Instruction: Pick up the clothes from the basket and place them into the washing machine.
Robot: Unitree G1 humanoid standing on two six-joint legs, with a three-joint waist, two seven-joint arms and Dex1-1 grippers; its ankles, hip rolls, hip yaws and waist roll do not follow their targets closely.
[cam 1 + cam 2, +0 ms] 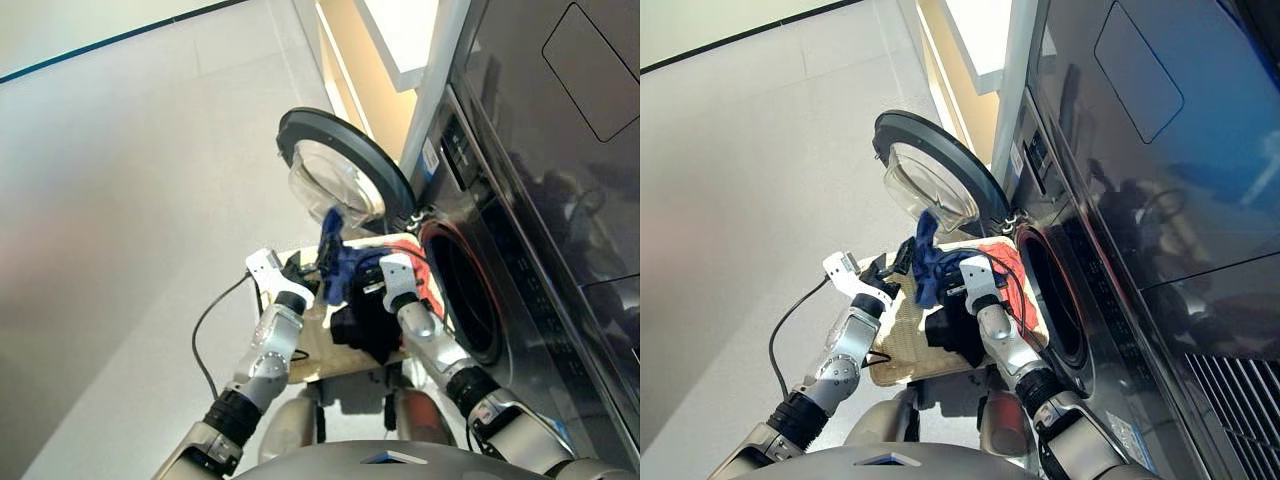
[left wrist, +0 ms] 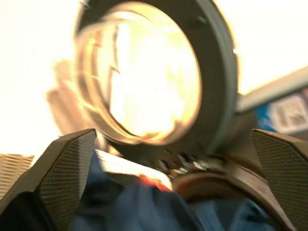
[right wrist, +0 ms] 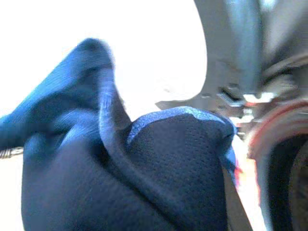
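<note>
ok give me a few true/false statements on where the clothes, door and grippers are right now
1. The washing machine door is closed. False: it is swung open, the porthole exposed.
2. The navy blue garment is lifted above the basket. True.
3. The black garment is already inside the drum. False: it lies in the basket.
4. The orange-red garment lies at the basket's end nearest the porthole. True.
5. The left gripper is clamped shut. False: its fingers stand apart.
</note>
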